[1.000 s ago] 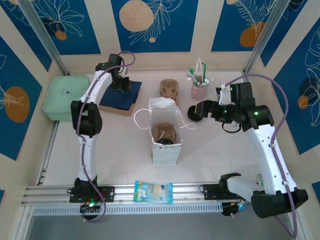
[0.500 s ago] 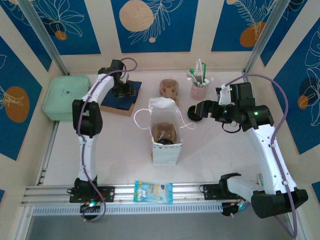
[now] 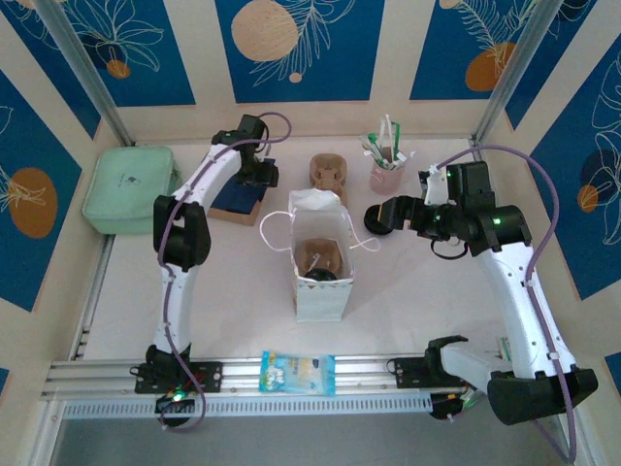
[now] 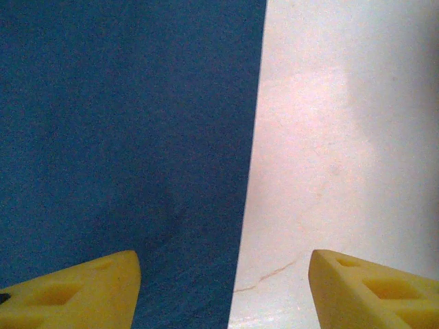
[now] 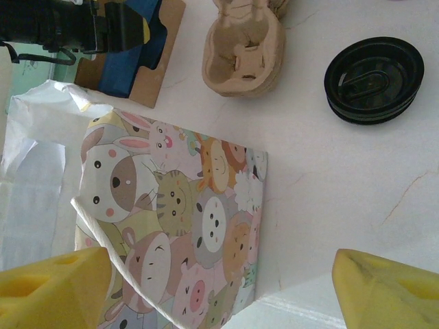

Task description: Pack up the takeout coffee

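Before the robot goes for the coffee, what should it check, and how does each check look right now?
1. Lid on the takeout coffee: not ok, the black lid lies loose on the table.
2. Right gripper open and empty: ok.
3. Paper bag mouth open: ok.
4. Room inside the bag: cannot tell, a brown carrier already sits in it.
5. Left gripper away from the bag: ok, open over the navy cloth.
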`<state>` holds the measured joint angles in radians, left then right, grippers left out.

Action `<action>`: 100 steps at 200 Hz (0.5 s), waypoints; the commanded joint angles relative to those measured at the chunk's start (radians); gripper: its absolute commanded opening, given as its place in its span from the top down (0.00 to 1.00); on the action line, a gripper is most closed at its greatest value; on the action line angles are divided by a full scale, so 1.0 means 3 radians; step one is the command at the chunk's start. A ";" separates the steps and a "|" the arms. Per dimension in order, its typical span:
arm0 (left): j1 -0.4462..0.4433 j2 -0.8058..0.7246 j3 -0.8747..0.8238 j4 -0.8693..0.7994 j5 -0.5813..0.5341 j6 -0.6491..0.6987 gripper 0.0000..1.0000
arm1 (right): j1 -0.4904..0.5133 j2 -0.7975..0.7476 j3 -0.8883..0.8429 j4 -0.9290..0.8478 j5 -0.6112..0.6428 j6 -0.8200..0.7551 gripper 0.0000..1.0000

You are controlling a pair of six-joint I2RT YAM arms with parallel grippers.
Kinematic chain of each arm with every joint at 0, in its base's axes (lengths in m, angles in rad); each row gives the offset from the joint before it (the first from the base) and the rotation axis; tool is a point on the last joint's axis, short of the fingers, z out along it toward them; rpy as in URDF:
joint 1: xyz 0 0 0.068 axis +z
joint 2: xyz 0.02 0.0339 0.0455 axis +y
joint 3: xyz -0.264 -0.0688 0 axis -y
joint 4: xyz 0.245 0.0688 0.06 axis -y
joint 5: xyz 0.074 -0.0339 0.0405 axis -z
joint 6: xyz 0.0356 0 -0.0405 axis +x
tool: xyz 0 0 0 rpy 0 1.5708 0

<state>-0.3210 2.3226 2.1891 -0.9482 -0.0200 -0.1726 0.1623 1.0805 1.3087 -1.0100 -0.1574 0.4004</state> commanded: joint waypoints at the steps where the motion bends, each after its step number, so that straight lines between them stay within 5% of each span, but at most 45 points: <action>1: 0.0007 0.0150 0.0211 -0.0127 -0.0196 0.0103 0.34 | -0.0028 -0.0051 -0.0026 -0.0034 -0.0042 -0.0015 0.16; 100: -0.0002 0.0347 0.0337 -0.0158 -0.0295 0.0146 0.42 | -0.0065 -0.0038 0.0005 -0.0044 -0.0063 -0.0034 0.16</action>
<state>-0.3210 2.4176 2.2536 -0.9707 -0.0986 -0.1432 0.1505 1.0809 1.3087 -1.0103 -0.1577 0.4000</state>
